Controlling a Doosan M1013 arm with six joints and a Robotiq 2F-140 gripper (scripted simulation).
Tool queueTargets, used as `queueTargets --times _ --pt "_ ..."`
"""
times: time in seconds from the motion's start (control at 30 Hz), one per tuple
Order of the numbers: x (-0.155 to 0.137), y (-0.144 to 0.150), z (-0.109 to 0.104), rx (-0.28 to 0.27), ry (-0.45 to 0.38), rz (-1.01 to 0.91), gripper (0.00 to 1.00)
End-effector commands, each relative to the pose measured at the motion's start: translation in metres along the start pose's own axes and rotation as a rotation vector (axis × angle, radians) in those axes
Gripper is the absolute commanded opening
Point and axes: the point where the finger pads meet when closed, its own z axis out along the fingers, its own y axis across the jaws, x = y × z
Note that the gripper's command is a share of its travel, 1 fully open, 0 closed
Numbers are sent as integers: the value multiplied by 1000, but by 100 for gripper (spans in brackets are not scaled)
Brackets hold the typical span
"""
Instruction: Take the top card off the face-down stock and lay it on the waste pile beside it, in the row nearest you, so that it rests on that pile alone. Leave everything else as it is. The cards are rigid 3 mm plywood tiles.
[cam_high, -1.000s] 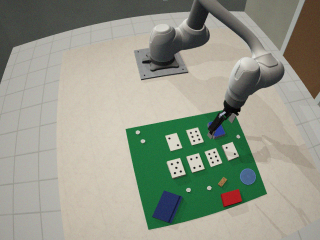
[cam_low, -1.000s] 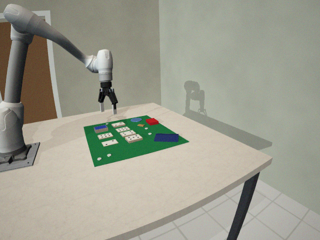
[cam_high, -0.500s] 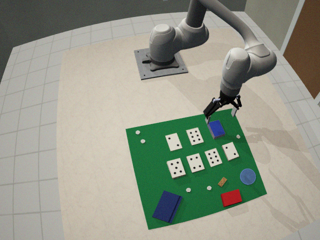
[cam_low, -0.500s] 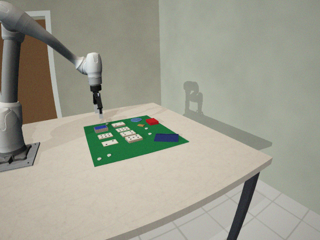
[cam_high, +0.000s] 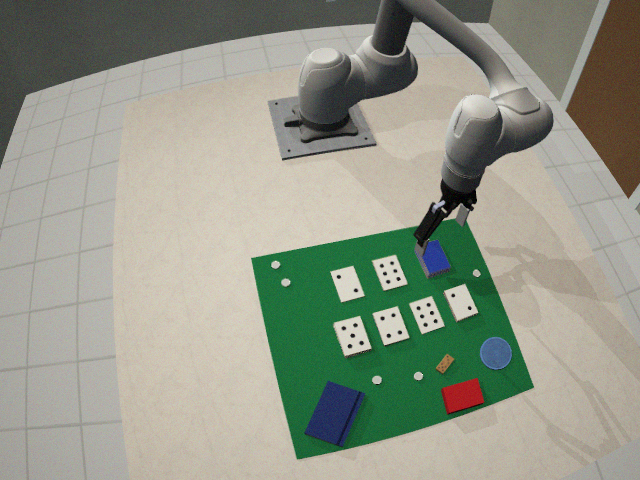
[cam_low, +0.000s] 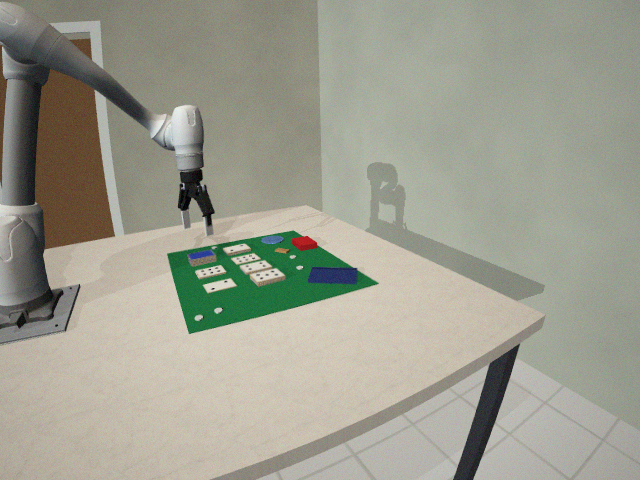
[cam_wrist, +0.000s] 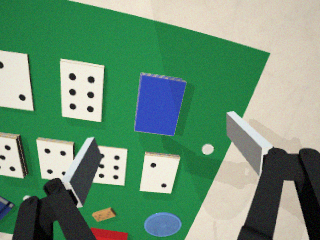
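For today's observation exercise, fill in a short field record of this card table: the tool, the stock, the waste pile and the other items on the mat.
tool: open, empty, hanging above the mat's edge by the stock
stock: blue-backed stack, face down, untouched
waste pile: six-dot card beside the stock
other cards: two-dot card in the same row; four face-up cards in the next row
mat: green
extras: blue book, red block, blue disc, cork piece, small white tokens

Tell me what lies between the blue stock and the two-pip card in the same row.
One six-pip card lies between the stock and the two-pip card, clearest in the top view.
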Motion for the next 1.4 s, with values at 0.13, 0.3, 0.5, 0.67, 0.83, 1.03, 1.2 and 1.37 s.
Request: queueTargets --times 0.13,0.3,0.5,0.67,0.83,1.03,1.2,1.37 --pt "0 0 0 -4 -3 -518 100" --pt "0 0 0 1 -3 -783 100" --pt "0 0 0 16 4 -1152 100" --pt "0 0 0 29 14 -1465 100" --pt "0 0 0 35 22 -1747 100" --pt "0 0 0 41 34 -2102 100" --pt "0 0 0 36 36 -2409 100" --pt "0 0 0 14 10 -2700 100"
